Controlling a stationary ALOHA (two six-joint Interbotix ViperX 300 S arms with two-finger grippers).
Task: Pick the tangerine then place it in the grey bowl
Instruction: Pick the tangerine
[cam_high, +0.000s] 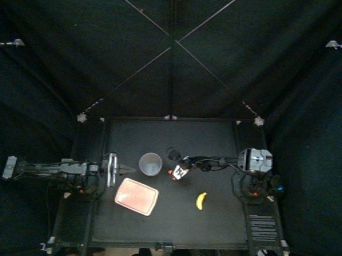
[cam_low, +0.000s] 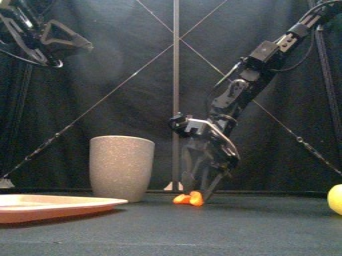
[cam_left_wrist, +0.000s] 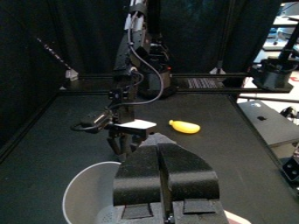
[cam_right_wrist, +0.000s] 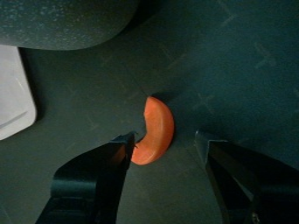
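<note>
The tangerine (cam_right_wrist: 152, 131) was flanked by bare table on both sides, and the parted jaws of the right gripper (cam_right_wrist: 165, 138) were set in those gaps. The grey bowl (cam_low: 122, 168) was located just beside it on the left, with its mouth open upward. The left gripper (cam_left_wrist: 165, 150), closed, was positioned near the bowl's left side. The pink tray (cam_high: 138, 195) and the banana (cam_high: 202, 201) were located nearer the front, apart from each other.

Flat pink tray (cam_high: 138, 195), lying left of centre in the front half of the black table (cam_high: 214, 228), small curved yellow banana toy (cam_high: 202, 201), lying flat to the tray's right, apart from it
</note>
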